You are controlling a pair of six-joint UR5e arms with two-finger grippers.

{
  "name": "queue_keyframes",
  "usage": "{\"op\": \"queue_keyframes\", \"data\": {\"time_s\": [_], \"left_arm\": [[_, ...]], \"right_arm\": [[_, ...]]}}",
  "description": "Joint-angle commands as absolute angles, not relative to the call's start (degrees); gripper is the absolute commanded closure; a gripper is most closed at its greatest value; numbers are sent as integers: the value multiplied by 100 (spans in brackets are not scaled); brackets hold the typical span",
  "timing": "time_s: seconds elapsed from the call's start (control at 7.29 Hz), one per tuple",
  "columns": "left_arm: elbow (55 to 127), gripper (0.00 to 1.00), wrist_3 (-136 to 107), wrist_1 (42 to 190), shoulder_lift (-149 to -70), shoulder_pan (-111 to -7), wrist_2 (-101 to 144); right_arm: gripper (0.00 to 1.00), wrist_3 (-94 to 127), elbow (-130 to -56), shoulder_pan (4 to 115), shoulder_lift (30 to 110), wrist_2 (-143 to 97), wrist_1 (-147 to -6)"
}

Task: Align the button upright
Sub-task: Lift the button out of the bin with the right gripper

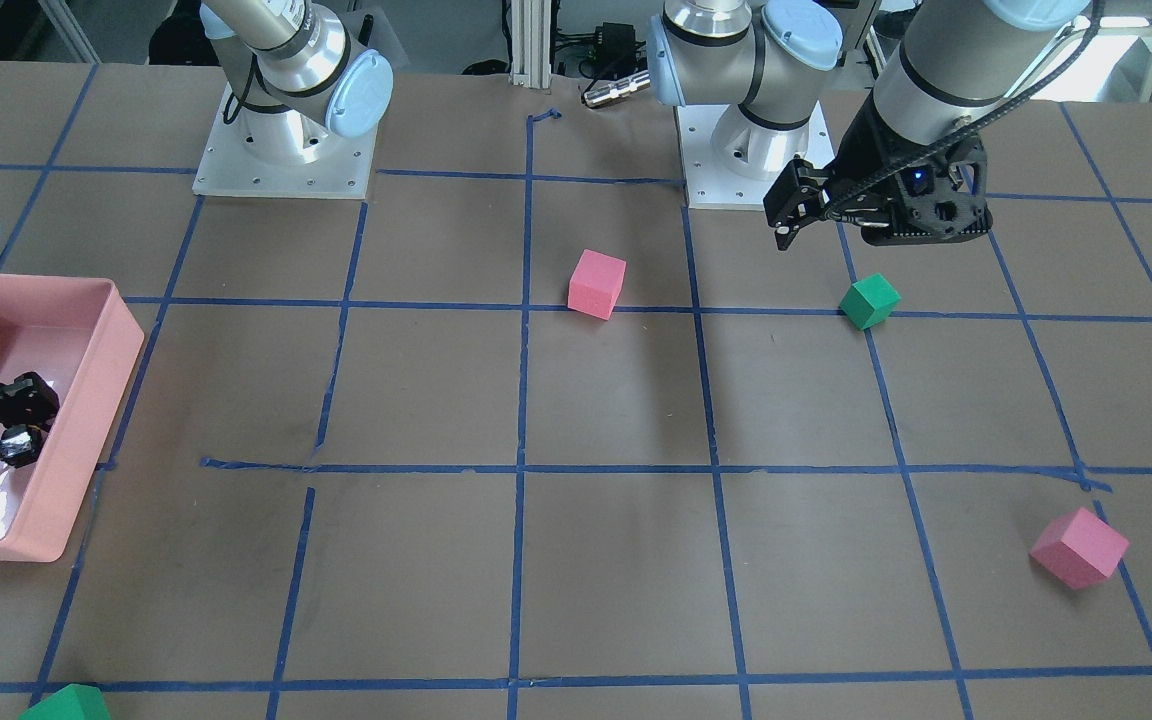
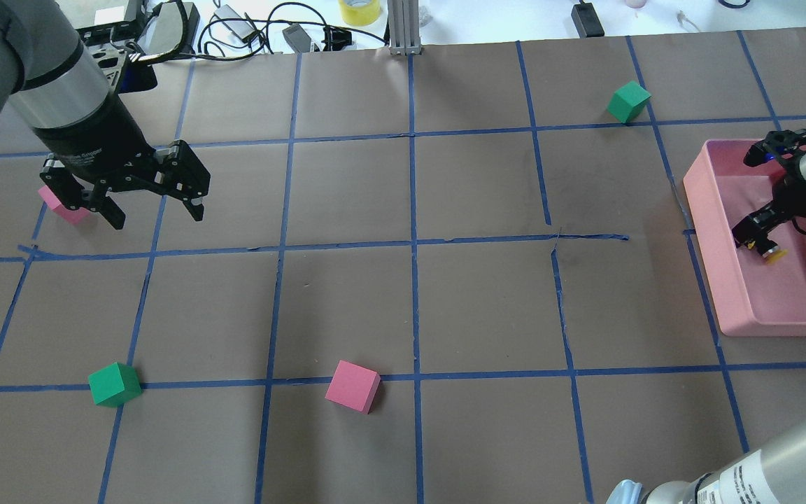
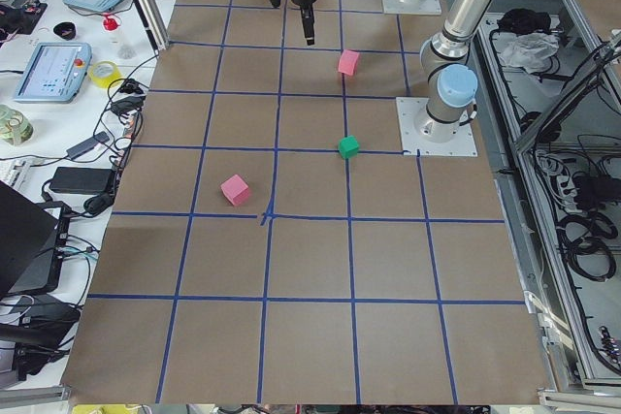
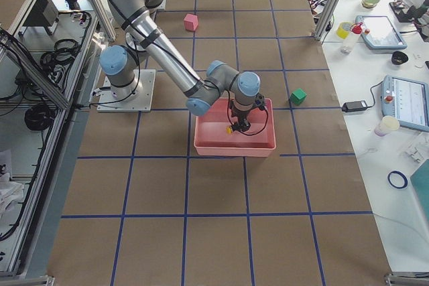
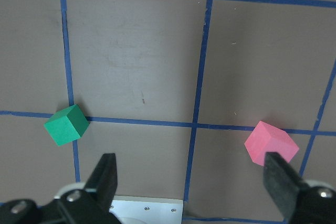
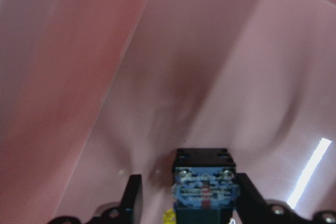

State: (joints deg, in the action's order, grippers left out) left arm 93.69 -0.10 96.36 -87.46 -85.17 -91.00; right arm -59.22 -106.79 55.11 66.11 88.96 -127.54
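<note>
The button (image 6: 203, 187) sits between the fingers of my right gripper (image 6: 189, 179), inside the pink bin (image 2: 707, 231). In the right wrist view its silvery-blue base block faces the camera, next to the right finger (image 6: 245, 198). A bit of yellow cap shows by the left finger. The cap (image 2: 772, 255) pokes out beside the right gripper (image 2: 758, 241) in the overhead view and shows in the right side view (image 4: 229, 128). My left gripper (image 2: 157, 218) hangs open and empty above the table's left part, far from the bin.
A pink cube (image 2: 64, 206) lies partly behind the left gripper. A green cube (image 2: 115, 383) and another pink cube (image 2: 352, 386) lie near the robot. A second green cube (image 2: 628, 101) lies far right, beyond the bin. Blue tape lines grid the brown table.
</note>
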Motion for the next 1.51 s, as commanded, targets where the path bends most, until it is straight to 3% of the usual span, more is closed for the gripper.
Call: {"op": "queue_keyframes", "data": {"time_s": [0.0, 0.27, 0.96, 1.37], "left_arm": [[9369, 0, -9, 9633, -8745, -8517, -9105], [9369, 0, -9, 9633, -8745, -8517, -9114], [9501, 0, -9, 9589, -8701, -8517, -9105], [9492, 0, -9, 9598, -8684, -8517, -9114]], "right_arm": [[90, -5994, -10635, 5511, 6618, 8930, -12762], [100, -6003, -10617, 5511, 6653, 8912, -12753], [100, -5863, -10399, 5519, 7127, 8903, -12570], [100, -5335, -9653, 5974, 7531, 8964, -11551]]}}
